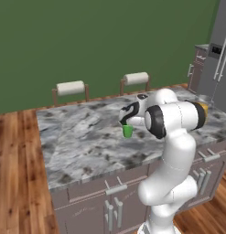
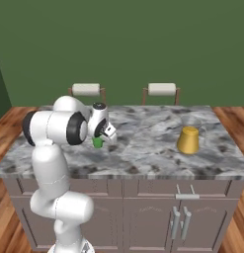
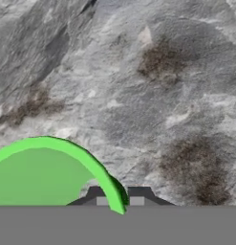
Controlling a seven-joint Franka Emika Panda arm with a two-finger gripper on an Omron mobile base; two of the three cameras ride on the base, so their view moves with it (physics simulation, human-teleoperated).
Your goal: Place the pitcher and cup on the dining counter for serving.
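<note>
Holding the cup [image 1: 127, 131], fingers [image 3: 102, 200] above the dining counter [image 2: 143, 143].

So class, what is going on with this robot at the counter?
The gripper holds the cup at its rim over the dining counter, near the counter's middle. Whether the cup touches the stone yet is unclear. The pitcher already stands on the counter, apart from the cup, towards one end. Two stools wait on the far side.

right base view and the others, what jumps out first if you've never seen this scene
The white arm dominates, its gripper holding the bright green cup just above the dining counter. Next comes the pitcher, orange below and clear above, standing on the counter's right part, well apart from the cup.
</note>
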